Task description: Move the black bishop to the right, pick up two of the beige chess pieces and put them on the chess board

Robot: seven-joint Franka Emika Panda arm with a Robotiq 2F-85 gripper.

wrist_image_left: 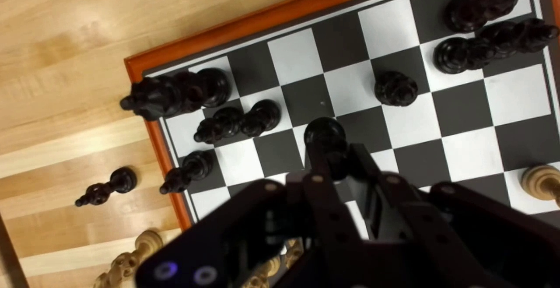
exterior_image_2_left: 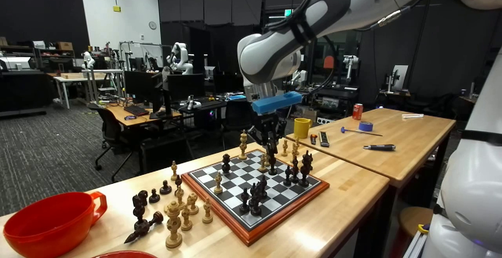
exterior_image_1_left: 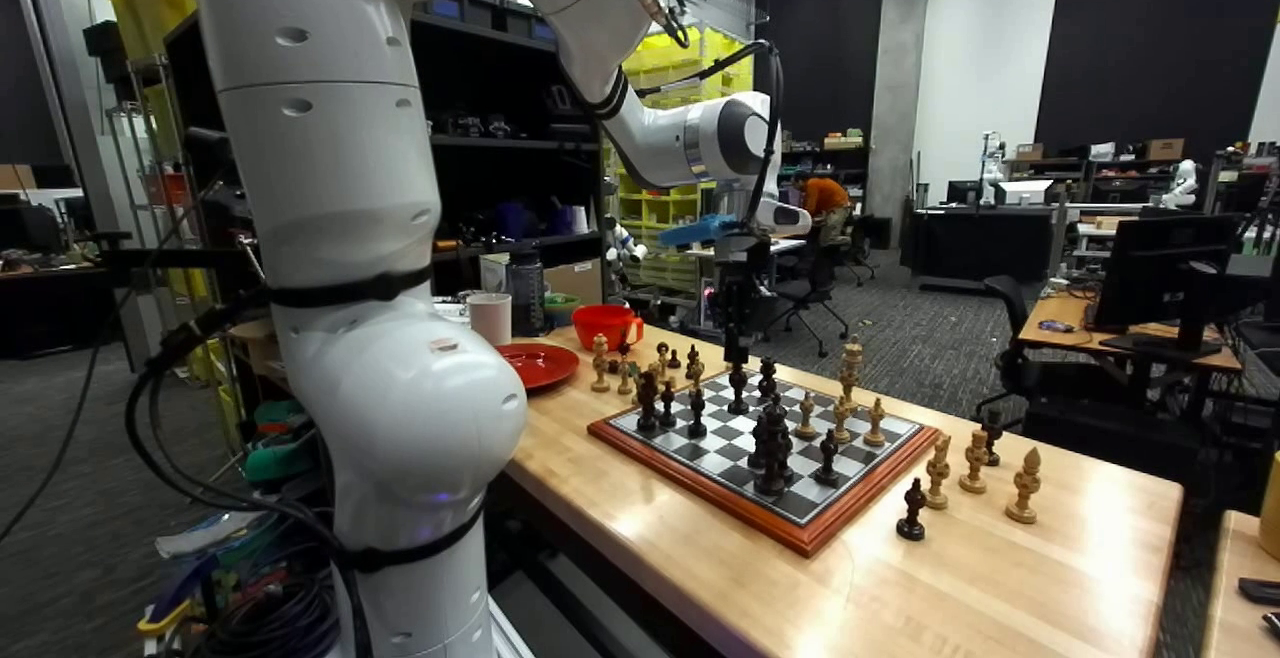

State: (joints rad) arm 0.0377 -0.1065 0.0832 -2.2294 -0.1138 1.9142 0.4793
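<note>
Left to right in an exterior view: red handled bowl [exterior_image_2_left: 60, 244] on the counter [exterior_image_2_left: 310, 222], red plate [exterior_image_1_left: 540, 366] near it. Next, loose black pieces [exterior_image_2_left: 154, 196], one lying on its side [exterior_image_2_left: 143, 227]. Then a cluster of beige chess pieces [exterior_image_2_left: 173, 224], upright on the counter, off the board by its left edge.

Chess board [exterior_image_2_left: 241, 181] lies flat, reddish-brown border. On it, left to right: lone beige piece [exterior_image_2_left: 218, 183] close to the left edge, single black piece [exterior_image_2_left: 226, 164], tall beige piece [exterior_image_2_left: 243, 146] at the far edge, tight black group [exterior_image_2_left: 255, 200] toward the near corner.

Tool [exterior_image_2_left: 271, 145] is over the board, pointing down, clamped on the top of a black chess piece [exterior_image_2_left: 272, 166]. Wrist view agrees: piece sits between the fingers [wrist_image_left: 367, 165]. It's upright; type unclear, can't tell if the base touches the board.

Right of that: another black group [exterior_image_2_left: 300, 173] on the board by the right corner. Past the border, three beige pieces [exterior_image_1_left: 975, 463] upright on the counter, two black ones [exterior_image_1_left: 911, 511] near them.

Far right, second counter [exterior_image_2_left: 411, 132]: yellow mug [exterior_image_2_left: 302, 128], red can [exterior_image_2_left: 357, 111], roll of blue tape [exterior_image_2_left: 365, 126].
</note>
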